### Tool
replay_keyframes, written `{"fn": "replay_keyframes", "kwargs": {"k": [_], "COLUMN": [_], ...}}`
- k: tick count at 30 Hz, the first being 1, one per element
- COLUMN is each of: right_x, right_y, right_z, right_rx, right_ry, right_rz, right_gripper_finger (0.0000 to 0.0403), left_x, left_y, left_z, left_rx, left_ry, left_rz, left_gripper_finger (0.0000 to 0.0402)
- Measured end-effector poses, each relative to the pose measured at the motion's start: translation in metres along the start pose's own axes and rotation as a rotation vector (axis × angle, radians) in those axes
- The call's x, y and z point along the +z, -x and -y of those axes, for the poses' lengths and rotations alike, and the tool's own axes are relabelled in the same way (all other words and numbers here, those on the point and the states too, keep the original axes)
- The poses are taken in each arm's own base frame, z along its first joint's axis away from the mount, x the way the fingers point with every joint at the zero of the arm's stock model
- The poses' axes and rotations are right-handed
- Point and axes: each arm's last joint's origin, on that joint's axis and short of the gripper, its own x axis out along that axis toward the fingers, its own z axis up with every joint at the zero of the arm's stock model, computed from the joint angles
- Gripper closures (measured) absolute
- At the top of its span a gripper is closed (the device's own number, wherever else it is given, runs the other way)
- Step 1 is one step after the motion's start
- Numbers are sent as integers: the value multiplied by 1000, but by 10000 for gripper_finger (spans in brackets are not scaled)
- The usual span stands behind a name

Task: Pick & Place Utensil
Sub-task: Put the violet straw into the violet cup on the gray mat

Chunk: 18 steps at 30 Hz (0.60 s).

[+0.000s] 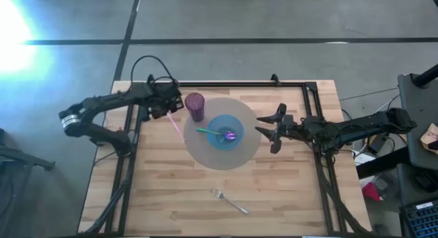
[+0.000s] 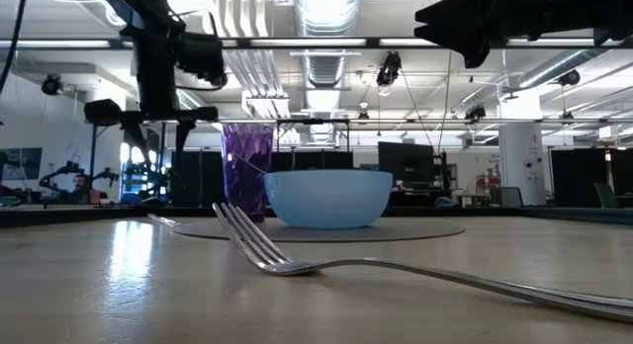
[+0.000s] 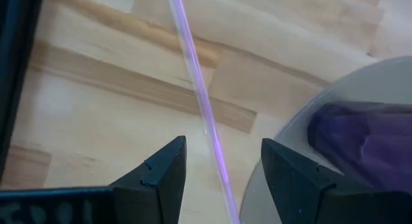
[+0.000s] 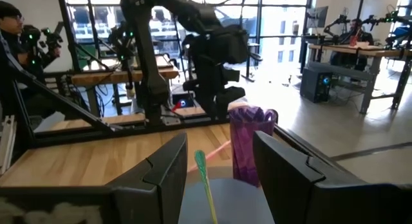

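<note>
A thin pink stick-like utensil [image 1: 174, 126] lies flat on the wooden table beside the round grey mat [image 1: 205, 154]. My left gripper [image 1: 163, 111] hangs open above the stick's far end. In the left wrist view its fingers stand on either side of the stick [image 3: 201, 95] without touching it. A purple cup [image 1: 195, 106] and a blue bowl [image 1: 224, 133] stand on the mat. A spoon with a green handle [image 1: 207, 132] rests in the bowl. My right gripper [image 1: 268, 130] is open, in the air at the mat's right edge. A metal fork [image 1: 229, 200] lies near the table's near edge.
A black frame [image 1: 239, 85] runs along the table's far edge and down both sides. Bare wood lies between the mat and the fork. In the low view the fork [image 2: 267, 247] lies close in front, with the bowl [image 2: 328, 198] and the cup [image 2: 247, 168] behind it.
</note>
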Motion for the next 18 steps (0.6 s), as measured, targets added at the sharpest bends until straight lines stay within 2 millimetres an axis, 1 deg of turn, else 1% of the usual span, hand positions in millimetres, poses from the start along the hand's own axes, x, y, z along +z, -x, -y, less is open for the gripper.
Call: {"fn": "replay_keyframes", "kwargs": {"k": [6, 13, 18], "right_x": [-2, -2, -2], "right_y": [0, 0, 0], "right_z": [0, 0, 0], "right_rx": [-1, -1, -1], "right_ry": [-10, -13, -11], "right_rz": [-22, -18, -17], "right_gripper_finger": [229, 232, 227], "left_x": [8, 20, 28], "left_y": [-5, 0, 1], "left_z": [4, -3, -7], "left_rx": [15, -3, -6], "left_ry": [-8, 45, 85], "left_rz": [-29, -20, -28], "left_gripper_finger": [210, 210, 210]}}
